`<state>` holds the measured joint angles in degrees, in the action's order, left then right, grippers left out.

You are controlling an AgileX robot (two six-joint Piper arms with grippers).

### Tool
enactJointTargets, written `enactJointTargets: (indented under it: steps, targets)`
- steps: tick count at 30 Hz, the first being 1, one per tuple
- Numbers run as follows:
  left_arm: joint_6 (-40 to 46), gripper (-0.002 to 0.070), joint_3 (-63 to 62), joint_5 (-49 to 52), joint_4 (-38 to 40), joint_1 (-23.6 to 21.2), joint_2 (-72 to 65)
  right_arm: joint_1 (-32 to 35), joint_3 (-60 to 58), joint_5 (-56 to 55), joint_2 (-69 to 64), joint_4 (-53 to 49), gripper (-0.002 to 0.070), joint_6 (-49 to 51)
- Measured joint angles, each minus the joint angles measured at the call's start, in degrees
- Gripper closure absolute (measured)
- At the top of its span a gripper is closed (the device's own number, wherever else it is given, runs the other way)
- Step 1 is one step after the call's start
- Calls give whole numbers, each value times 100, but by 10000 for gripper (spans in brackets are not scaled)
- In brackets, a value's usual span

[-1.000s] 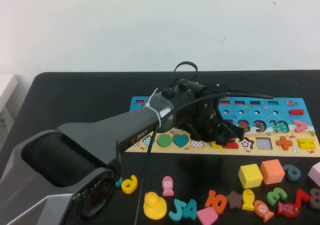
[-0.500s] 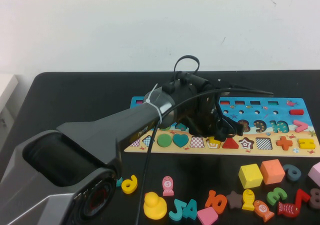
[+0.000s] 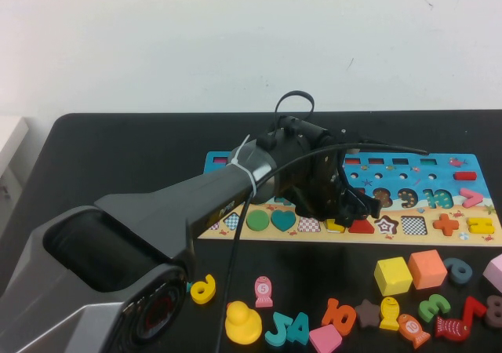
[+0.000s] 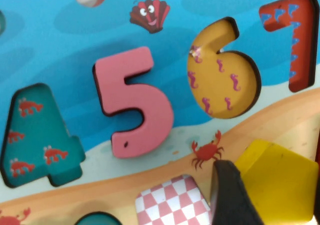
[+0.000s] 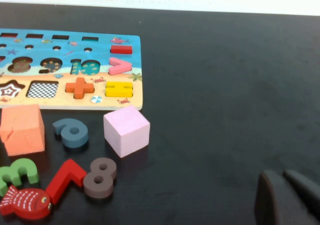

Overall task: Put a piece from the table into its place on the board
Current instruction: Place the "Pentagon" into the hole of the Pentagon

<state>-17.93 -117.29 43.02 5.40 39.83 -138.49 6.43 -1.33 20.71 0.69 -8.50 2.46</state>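
Since the earlier frames the left arm has dipped again toward the board's [image 3: 439,204] lower row after a slight lift half a second ago, and the left claw [image 3: 351,212] now sits low over the shape slots, just beside the red triangle [image 3: 362,227]. Its wrist view shows the yellow piece [image 4: 277,182] pinched by the dark fingertip [image 4: 230,195], tilted and partly over the sand-coloured strip near the checkered slot [image 4: 172,202], so it seems close to its place but not yet seated flat. What remains, as I judge it, is levelling the pentagon into its slot and letting go. Off to the side, the right claw [image 5: 290,197] hangs above the bare black surface [image 5: 225,85], its tips nearly pressed together and holding nothing.
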Motion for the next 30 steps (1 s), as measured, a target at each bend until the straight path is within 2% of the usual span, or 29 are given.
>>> enactJointTargets:
  steps: [13, 20, 30]
  targets:
    - [0, 368, -8, 42, -7, 0, 0, 0, 0, 0, 0, 0, 657, 0]
    - [26, 231, -8, 257, -49, 0, -16, 0, 0, 0, 0, 0, 657, 0]
    - [143, 210, -21, 332, -106, -10, 62, 0, 0, 0, 0, 0, 657, 0]
